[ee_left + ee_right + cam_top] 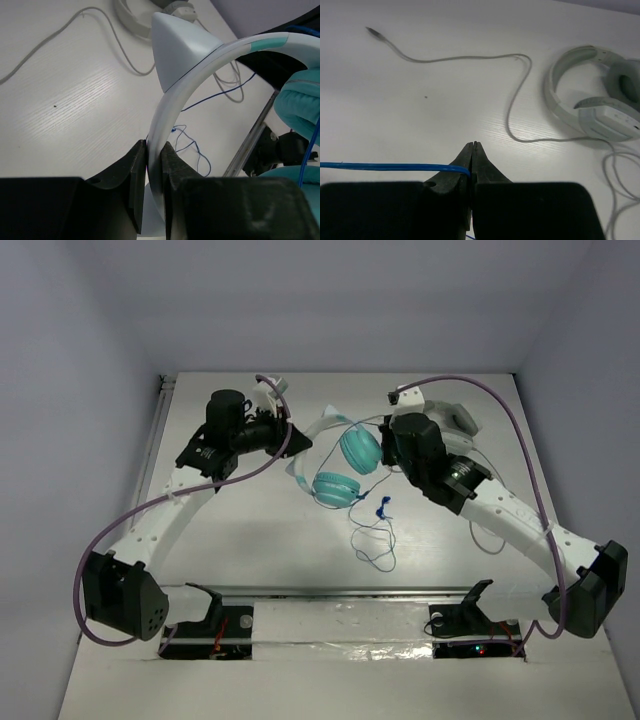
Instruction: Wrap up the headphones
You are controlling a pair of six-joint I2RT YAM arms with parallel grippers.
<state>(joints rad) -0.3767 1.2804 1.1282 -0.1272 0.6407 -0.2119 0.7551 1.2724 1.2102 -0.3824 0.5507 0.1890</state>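
The teal headphones are held above the middle of the table, with one round cup behind the other. My left gripper is shut on their pale headband, which passes between its fingertips. A teal cup shows at the right of the left wrist view. My right gripper sits just right of the cups and is shut on the thin blue cable, which runs off to the left from its tips. The rest of the blue cable hangs down and lies in loose loops on the table.
White-grey headphones lie at the back right behind my right arm. Their grey cable trails across the table, and its plug lies at the far end. A metal rail runs along the left table edge.
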